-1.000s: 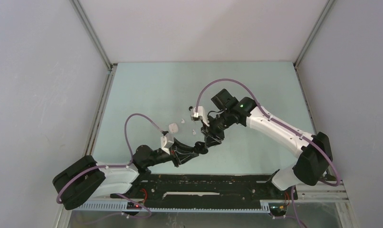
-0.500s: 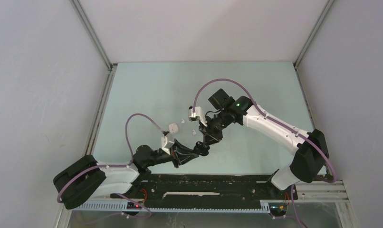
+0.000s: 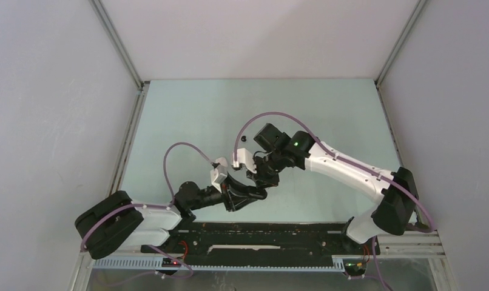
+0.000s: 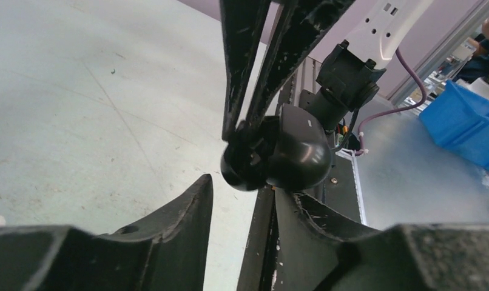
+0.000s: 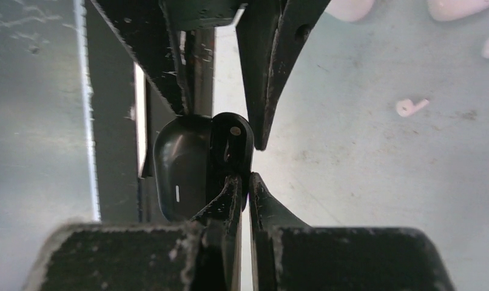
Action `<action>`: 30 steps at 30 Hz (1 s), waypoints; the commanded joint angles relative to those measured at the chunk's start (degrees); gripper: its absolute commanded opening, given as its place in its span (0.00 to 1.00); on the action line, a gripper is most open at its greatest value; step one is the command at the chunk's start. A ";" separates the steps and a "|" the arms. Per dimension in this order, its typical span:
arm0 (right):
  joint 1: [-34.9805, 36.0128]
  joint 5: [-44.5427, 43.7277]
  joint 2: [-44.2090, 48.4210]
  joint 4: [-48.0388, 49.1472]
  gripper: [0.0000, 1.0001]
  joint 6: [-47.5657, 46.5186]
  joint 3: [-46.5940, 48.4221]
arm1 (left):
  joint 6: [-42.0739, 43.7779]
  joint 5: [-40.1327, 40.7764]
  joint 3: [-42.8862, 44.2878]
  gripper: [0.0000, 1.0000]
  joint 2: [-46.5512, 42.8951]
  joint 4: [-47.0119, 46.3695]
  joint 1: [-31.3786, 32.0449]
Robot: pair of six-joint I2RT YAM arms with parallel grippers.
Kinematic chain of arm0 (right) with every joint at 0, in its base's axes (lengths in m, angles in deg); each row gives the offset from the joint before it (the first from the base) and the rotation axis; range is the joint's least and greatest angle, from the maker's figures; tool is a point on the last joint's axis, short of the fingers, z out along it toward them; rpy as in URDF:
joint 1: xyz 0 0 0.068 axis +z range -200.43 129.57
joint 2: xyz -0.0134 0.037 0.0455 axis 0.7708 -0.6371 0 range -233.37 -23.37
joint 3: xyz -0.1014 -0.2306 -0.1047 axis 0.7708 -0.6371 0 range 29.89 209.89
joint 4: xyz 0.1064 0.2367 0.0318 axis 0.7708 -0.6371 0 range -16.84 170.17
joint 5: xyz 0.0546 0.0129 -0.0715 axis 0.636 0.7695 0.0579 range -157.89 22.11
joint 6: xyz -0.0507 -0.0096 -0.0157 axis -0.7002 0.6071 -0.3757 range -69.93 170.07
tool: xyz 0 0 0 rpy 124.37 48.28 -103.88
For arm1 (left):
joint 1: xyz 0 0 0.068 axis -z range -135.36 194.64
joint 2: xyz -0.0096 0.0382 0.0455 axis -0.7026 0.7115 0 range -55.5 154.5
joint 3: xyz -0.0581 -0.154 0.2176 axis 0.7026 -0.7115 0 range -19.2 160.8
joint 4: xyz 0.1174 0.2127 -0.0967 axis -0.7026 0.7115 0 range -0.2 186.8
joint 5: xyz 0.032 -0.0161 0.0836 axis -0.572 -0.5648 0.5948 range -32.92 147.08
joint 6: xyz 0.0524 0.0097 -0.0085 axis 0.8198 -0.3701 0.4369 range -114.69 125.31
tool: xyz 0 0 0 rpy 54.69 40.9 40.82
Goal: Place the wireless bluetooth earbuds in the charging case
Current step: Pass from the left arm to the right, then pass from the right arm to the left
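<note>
Pinching black case (image 5: 175, 159), right claw (image 5: 244, 179) clamped; left claw (image 4: 244, 188) apart; case interior hidden.

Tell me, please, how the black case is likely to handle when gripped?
The black case looks glossy and rounded, so it probably slips easily. It seems a rigid shell. The right gripper pinches only its edge, so it may pivot.

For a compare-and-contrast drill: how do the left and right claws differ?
The left claw stands open, straddling the black case; the right claw is shut, pinching that case's edge. The left claw reaches in from the left, the right claw from the right. Both meet at one case.
</note>
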 commanded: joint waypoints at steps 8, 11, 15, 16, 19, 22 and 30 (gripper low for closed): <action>2.02 -23.19 7.05 5.13 0.01 -3.39 -1.36 | -20.50 2.09 3.07 0.61 3.60 -2.98 -2.34; 2.55 -25.47 7.76 5.83 0.01 -4.14 -2.26 | -29.01 1.58 5.75 0.64 4.75 -3.40 -2.35; 3.53 -27.97 8.24 6.32 0.01 -4.95 -3.21 | -33.07 3.01 7.09 0.64 3.36 -3.18 -2.90; 3.76 -28.18 8.29 6.34 0.01 -5.08 -3.35 | -33.43 2.86 7.37 0.64 3.39 -3.15 -3.02; 4.07 -28.21 8.50 6.18 0.02 -5.11 -3.61 | -34.32 3.15 8.30 0.65 4.84 -2.60 -3.36; 4.18 -28.43 8.70 6.20 0.01 -5.24 -3.56 | -35.01 2.63 9.23 0.66 7.30 -2.47 -3.45; 4.55 -28.72 9.12 6.05 0.02 -5.40 -3.55 | -35.24 1.01 11.07 0.56 11.18 -2.35 -3.73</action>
